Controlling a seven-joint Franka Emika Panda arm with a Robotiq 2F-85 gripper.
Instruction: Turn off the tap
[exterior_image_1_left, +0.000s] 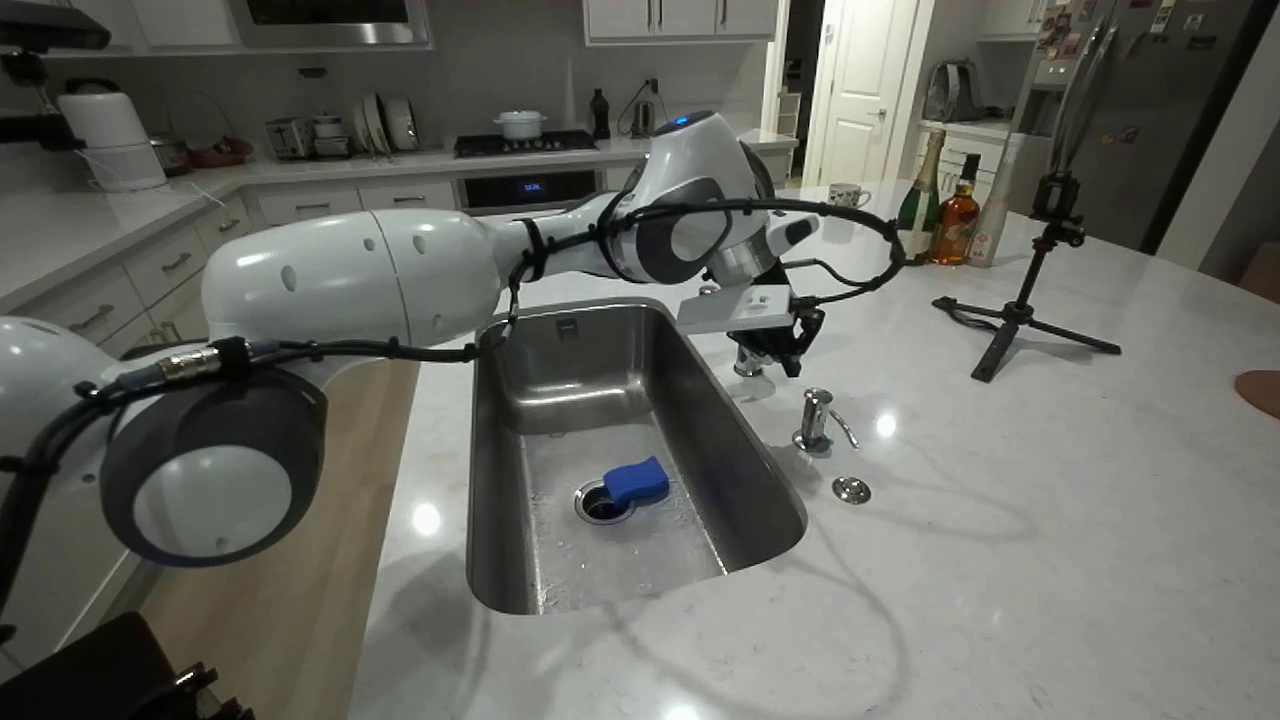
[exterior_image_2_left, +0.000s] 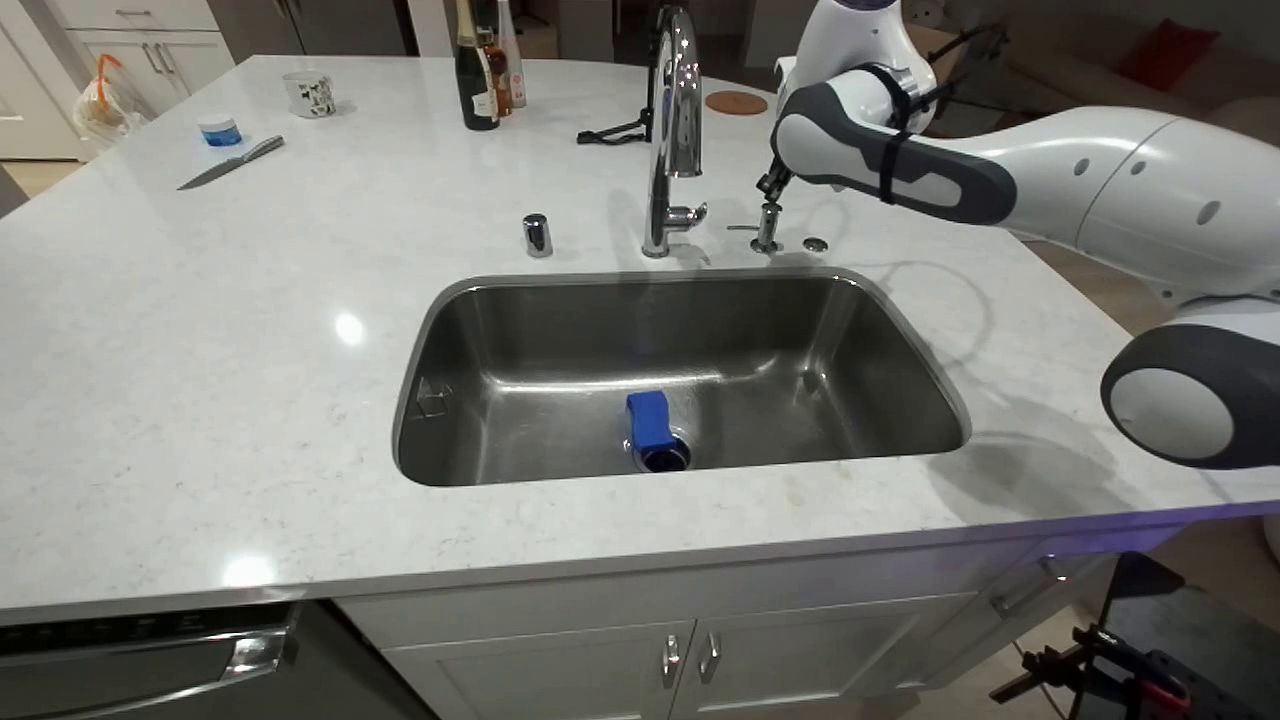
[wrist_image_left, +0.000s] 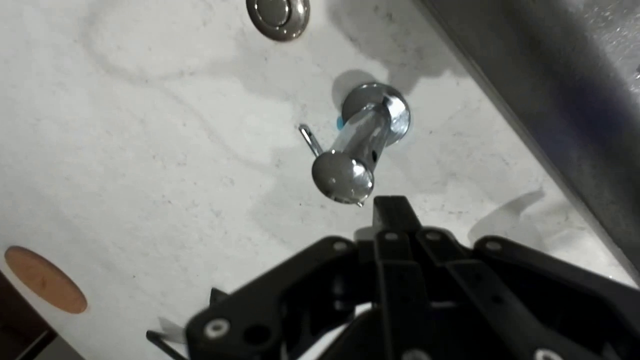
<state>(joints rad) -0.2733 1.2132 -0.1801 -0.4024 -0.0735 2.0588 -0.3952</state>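
Currently, the jaws are pressed together just below the wrist view's centre, near a short chrome fitting (wrist_image_left: 342, 177). In an exterior view, the tap (exterior_image_2_left: 684, 120) is seen upright at the frame's upper middle, just beyond the sink (exterior_image_2_left: 640, 330).

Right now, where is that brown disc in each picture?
In an exterior view: the disc sits at the right edge, partly cut off.
In an exterior view: the disc lies near the top, just right of the tap.
Wrist view: the disc is at lower left.
Shared landmark: the sink, central in both exterior views, upper right in the wrist view.
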